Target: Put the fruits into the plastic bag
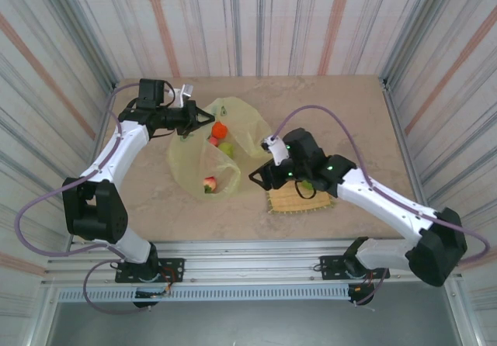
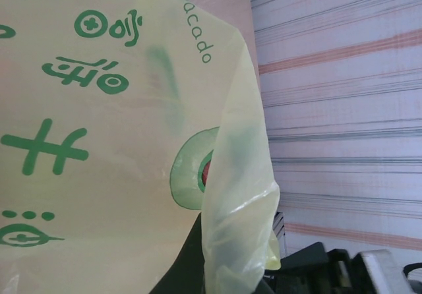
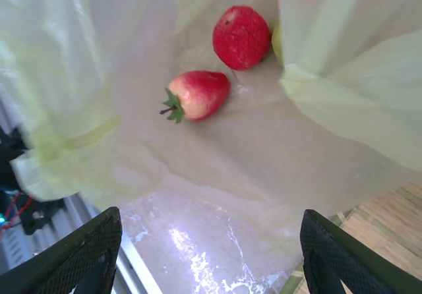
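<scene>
Two roles: plastic bag (image 1: 183,160) to be held open by clamped left gripper (image 1: 203,116); right gripper (image 3: 212,215), fingers apart, to be steered clear.

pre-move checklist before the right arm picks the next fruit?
1. Left gripper jaws shut on plastic bag edge: ok.
2. Right gripper jaws open, empty: ok.
3. Strawberry and red fruit lying inside the bag: ok.
4. All fruits bagged: not ok; a green fruit sits on the straw mat.
5. More fruits hidden under the right arm: cannot tell.
</scene>
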{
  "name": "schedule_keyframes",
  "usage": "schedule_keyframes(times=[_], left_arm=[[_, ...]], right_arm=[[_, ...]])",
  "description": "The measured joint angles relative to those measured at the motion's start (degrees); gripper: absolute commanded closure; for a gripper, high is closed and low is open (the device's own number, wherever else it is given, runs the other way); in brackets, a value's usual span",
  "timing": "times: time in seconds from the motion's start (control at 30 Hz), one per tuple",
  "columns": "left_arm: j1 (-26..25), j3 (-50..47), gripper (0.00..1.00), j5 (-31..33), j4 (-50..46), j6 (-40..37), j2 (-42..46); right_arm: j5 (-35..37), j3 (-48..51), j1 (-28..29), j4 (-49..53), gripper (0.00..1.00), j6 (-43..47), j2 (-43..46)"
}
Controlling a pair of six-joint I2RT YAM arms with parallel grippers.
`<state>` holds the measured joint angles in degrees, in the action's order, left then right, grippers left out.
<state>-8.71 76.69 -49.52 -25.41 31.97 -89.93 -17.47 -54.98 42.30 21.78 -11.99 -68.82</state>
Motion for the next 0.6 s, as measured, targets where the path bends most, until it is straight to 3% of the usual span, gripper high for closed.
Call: schedule_keyframes(times=[0.13,0.23,0.47,0.6], left_arm=[[0.0,0.0,1.0,0.0,0.0,0.0,-0.02],[0.0,0.0,1.0,0.0,0.0,0.0,-0.02],[0.02,0.0,1.0,0.0,0.0,0.0,-0.02],[0.04,0.0,1.0,0.0,0.0,0.0,0.0]], right_arm=[[-1.66,0.0,-3.5,3.13,0.24,0.57,4.42],[1.33,0.0,-6.1,6.16,0.21,0.37,6.34],[18.14,0.0,-11.13,14.84,0.11,-4.07,5.68],[24.24,0.37,-11.58,17.94,0.04,-6.54,3.41]])
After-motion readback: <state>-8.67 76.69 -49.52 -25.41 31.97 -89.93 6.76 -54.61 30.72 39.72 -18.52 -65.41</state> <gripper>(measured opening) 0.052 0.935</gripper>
